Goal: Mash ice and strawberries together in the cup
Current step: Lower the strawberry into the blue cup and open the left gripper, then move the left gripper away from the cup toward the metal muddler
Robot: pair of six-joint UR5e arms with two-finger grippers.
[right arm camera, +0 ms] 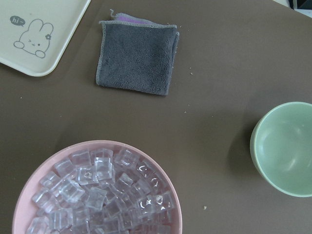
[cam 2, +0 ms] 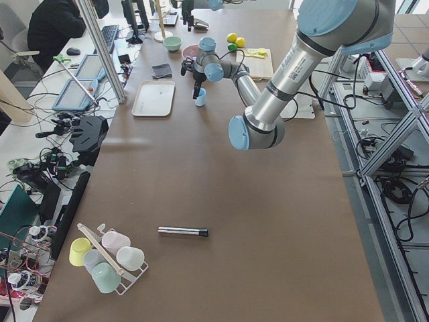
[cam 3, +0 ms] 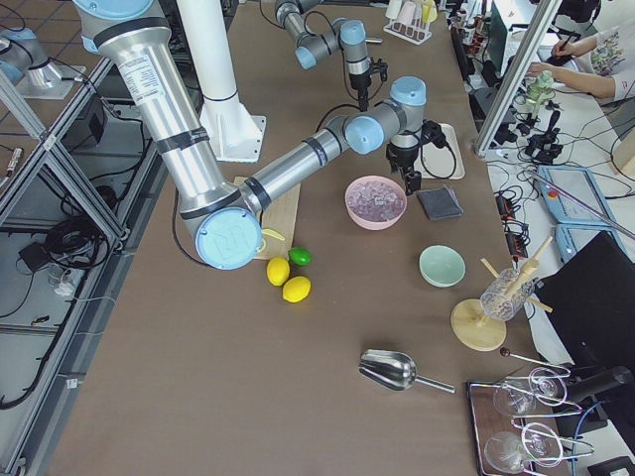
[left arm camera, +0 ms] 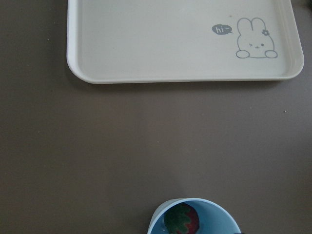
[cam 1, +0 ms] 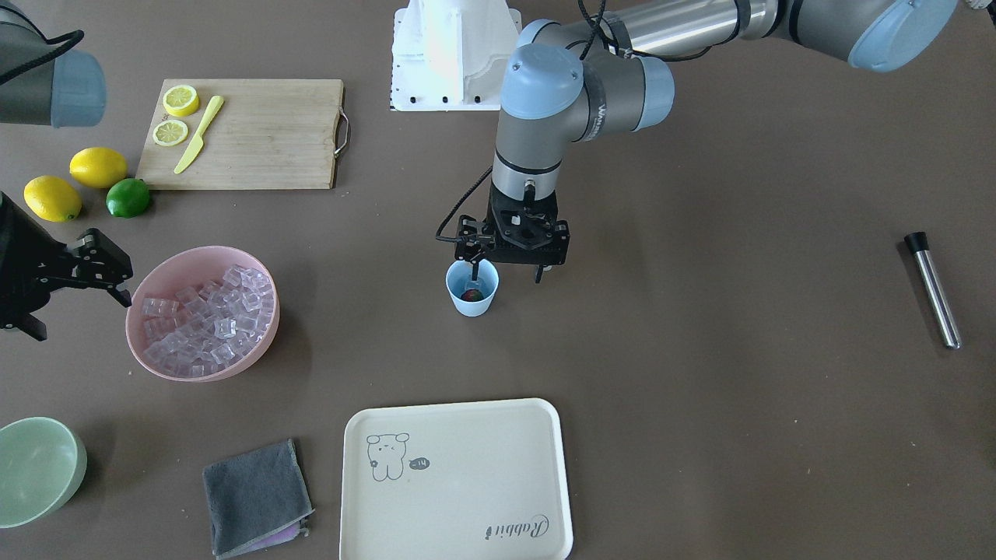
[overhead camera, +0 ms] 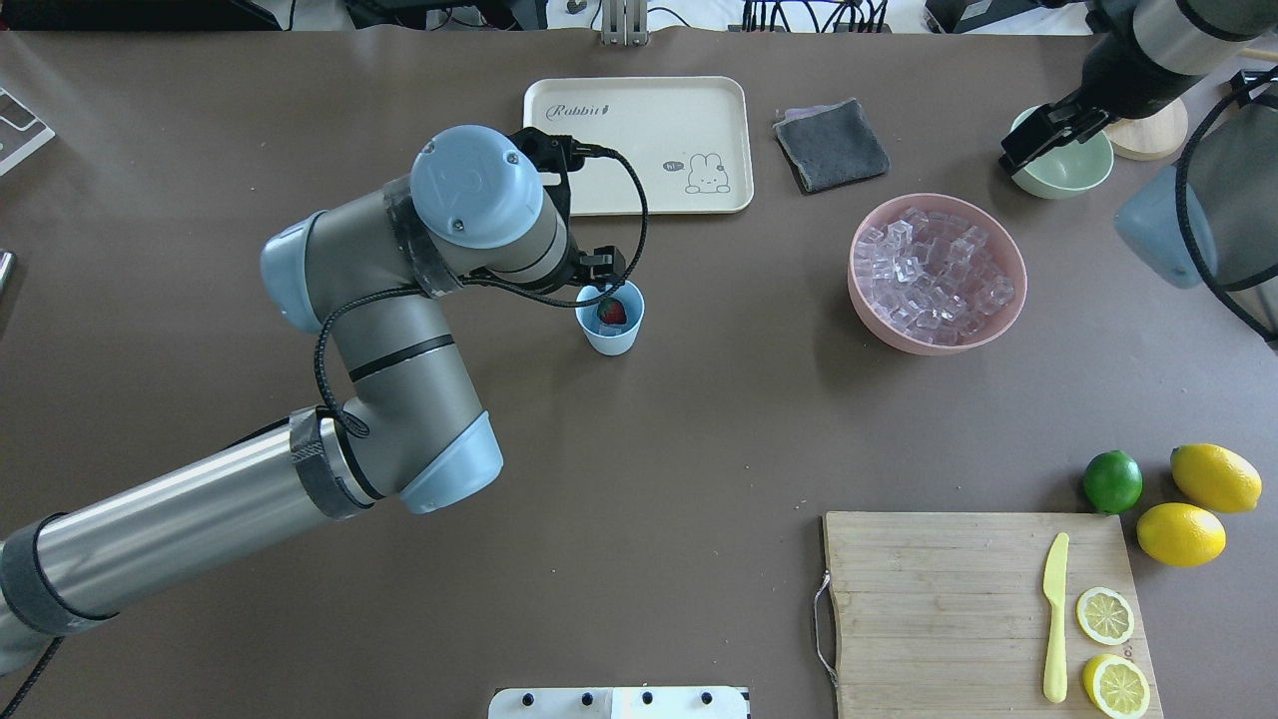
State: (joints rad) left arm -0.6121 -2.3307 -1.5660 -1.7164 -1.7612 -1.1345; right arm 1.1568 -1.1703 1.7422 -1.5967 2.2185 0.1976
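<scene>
The light blue cup (cam 1: 469,306) stands mid-table with the red strawberry (cam 1: 471,295) inside; both also show in the overhead view, the cup (overhead camera: 612,342) and the strawberry (overhead camera: 611,312), and at the bottom of the left wrist view (left arm camera: 181,220). My left gripper (cam 1: 506,274) is open just above the cup, both fingers higher than the rim. The ice (cam 1: 210,319) fills the pink bowl (cam 1: 179,260). I cannot tell whether any ice is in the cup. My right gripper (cam 1: 78,311) is open beside the pink bowl, holding nothing.
A metal rod with a black end (cam 1: 932,289) lies far off on the left arm's side. A cream tray (cam 1: 459,482), a grey cloth (cam 1: 257,498) and a pale green bowl (cam 1: 35,467) sit along the operators' edge. A cutting board (cam 1: 264,132) with knife, lemons and a lime is near the right arm.
</scene>
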